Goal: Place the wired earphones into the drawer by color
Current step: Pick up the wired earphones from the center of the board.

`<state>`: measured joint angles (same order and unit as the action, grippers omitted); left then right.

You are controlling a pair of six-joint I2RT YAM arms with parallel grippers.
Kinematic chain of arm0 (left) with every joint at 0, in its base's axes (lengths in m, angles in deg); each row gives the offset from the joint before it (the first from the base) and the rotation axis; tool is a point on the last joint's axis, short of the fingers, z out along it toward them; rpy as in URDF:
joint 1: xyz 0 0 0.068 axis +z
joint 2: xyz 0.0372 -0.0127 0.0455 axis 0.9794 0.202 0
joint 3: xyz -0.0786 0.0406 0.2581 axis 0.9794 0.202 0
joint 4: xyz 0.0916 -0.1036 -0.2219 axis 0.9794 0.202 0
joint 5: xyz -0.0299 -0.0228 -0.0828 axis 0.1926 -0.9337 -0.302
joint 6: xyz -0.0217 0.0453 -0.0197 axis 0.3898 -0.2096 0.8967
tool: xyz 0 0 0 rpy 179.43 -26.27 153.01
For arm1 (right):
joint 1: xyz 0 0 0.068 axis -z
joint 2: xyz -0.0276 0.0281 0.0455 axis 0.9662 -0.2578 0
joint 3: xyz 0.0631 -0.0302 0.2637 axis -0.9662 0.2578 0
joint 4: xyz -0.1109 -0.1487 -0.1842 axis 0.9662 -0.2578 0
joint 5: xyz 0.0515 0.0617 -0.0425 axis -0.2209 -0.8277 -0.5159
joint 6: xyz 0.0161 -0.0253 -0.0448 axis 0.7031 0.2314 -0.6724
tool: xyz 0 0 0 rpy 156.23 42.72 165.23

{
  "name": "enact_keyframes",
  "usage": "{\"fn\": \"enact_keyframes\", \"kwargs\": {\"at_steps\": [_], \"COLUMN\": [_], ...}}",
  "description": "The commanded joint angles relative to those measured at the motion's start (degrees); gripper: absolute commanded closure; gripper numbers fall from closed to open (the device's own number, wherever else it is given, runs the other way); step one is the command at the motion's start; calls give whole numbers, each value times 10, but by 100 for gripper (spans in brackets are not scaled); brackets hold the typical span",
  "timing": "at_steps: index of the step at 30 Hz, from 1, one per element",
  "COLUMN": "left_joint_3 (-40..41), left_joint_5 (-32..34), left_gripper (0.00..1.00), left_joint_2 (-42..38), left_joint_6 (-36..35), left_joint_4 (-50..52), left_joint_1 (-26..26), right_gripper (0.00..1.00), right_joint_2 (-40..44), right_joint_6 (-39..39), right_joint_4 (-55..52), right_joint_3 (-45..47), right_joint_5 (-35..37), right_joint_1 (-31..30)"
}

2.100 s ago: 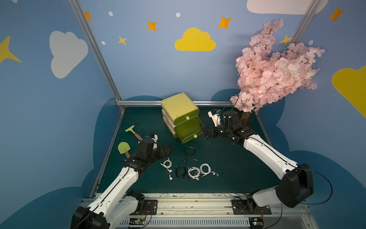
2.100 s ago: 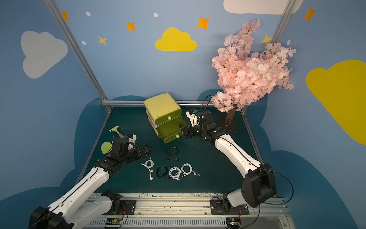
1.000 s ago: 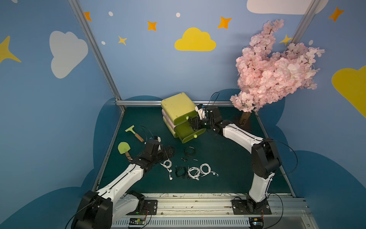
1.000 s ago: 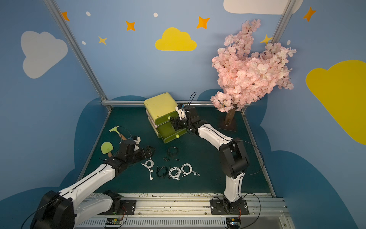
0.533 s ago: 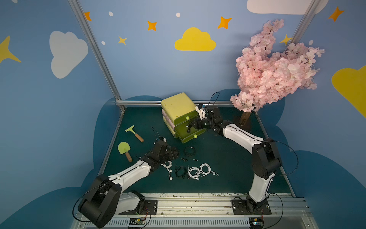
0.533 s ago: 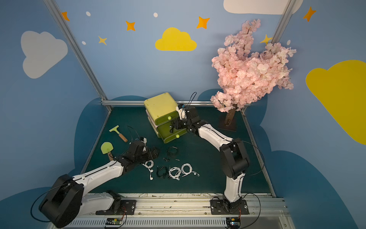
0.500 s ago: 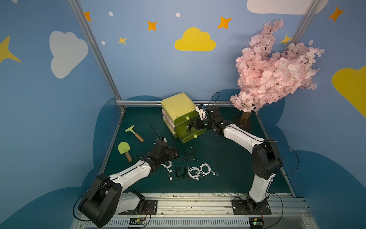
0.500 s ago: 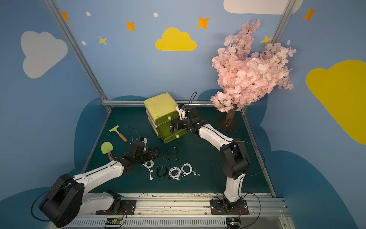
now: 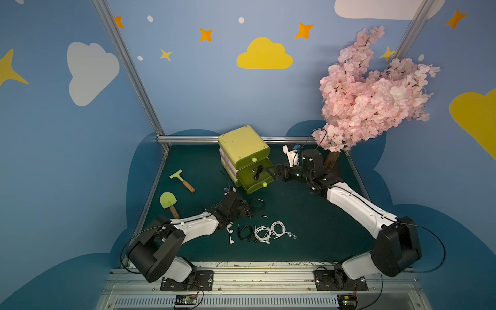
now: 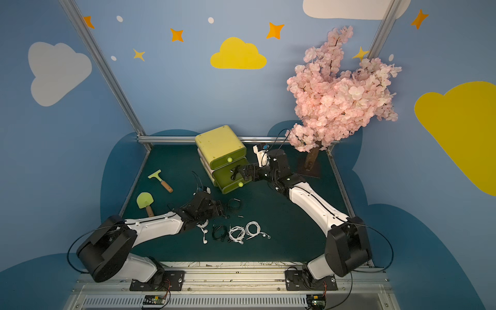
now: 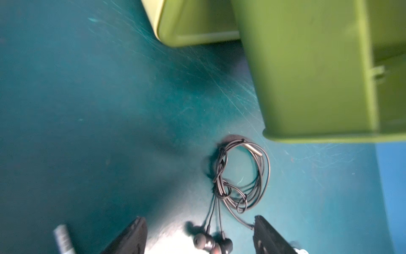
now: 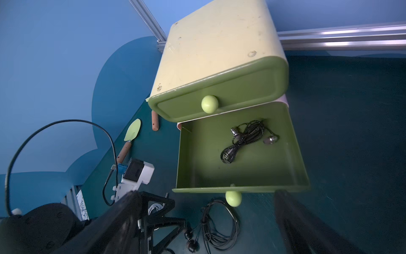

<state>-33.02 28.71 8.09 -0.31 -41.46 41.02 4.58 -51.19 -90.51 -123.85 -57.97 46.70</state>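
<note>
left claw (image 11: 198, 222): spread, black earphones (image 11: 241, 176) on desk (image 11: 87, 110) | right claw (image 12: 207, 194): spread, by open drawer (image 12: 197, 171), tangled earphones (image 12: 246, 140) inside

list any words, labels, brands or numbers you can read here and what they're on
No text here can be read.
Small white cylinder in the left wrist view: dark marks, too blurred to read.
White strip at the table's front edge in a top view: dark scribbles, too small to read.
Drawer unit: no print visible.
</note>
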Motion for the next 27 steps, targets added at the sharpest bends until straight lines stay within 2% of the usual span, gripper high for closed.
{"fn": "enact_keyframes", "kwargs": {"at_steps": [1, 4, 10, 16, 24, 27], "left_joint_3": [-25, -41, -43, -40, -41, -45], "left_joint_5": [16, 14, 42, 65, 50, 42], "left_gripper": [26, 32, 41, 51, 63, 65], "left_joint_2": [32, 64, 91, 102, 130, 138], "left_joint_6": [-9, -16, -20, -24, -23, -23], "left_joint_4": [-22, -30, -53, -68, -94, -100], "left_joint_1": [-7, -11, -20, -27, -28, -28], "right_gripper": [2, 1, 1, 2, 2, 2], "right_joint_2": [49, 80, 122, 135, 134, 131], "right_joint_6": [-1, -15, -25, -23, -15, -13], "right_joint_4": [31, 47, 30, 26, 26, 26], "right_joint_3": [45, 83, 114, 127, 131, 131], "right_joint_5": [22, 61, 89, 96, 87, 85], "right_joint_1": [13, 18, 27, 35, 41, 42]}}
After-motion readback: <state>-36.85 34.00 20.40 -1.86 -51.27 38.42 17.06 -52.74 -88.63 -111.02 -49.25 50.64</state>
